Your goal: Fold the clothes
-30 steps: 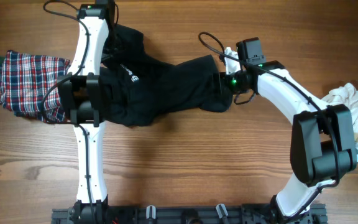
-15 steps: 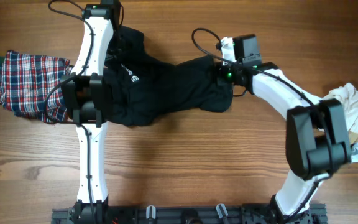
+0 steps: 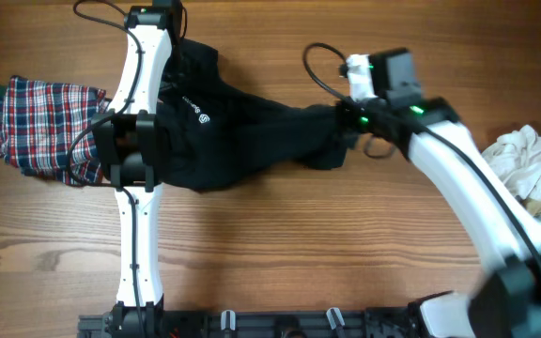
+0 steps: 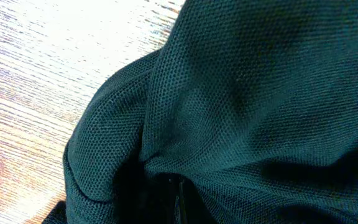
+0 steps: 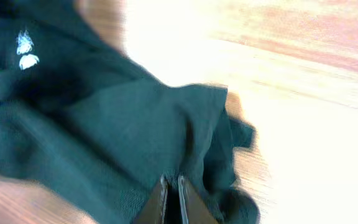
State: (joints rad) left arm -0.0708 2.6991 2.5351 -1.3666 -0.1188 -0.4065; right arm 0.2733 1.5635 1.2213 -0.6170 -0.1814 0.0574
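- A black short-sleeved polo shirt (image 3: 242,131) of soft knit cloth lies on the far half of the brown wooden table (image 3: 299,244), pulled out sideways between the two white arms.
- Its small white chest logo (image 3: 202,119) faces up, just beside the left arm's long link.
- The shirt is bunched and creased rather than flat. Its wide part sits by the left arm, and it narrows towards the right arm.
- The left gripper (image 4: 178,200) is closed tight at the shirt's far left corner. In its wrist camera the mesh cloth fills the view and gathers in folds right into the dark fingertips, so it looks pinched there.
- From overhead that gripper is mostly hidden by its own arm and the cloth.
- The right gripper (image 5: 171,194) has its two fingers drawn together with only a sliver between them, nipping the shirt's right-hand edge. The cloth fans away from the tips, with the logo at the far end.
- From above, the right gripper (image 3: 342,124) meets the narrow end of the shirt.
- A red, white and navy plaid garment (image 3: 40,127) lies crumpled at the table's left side, its near edge tucked under the left arm's elbow.
- A heap of white and pale garments (image 3: 533,160) sits at the right edge, well apart from the shirt.
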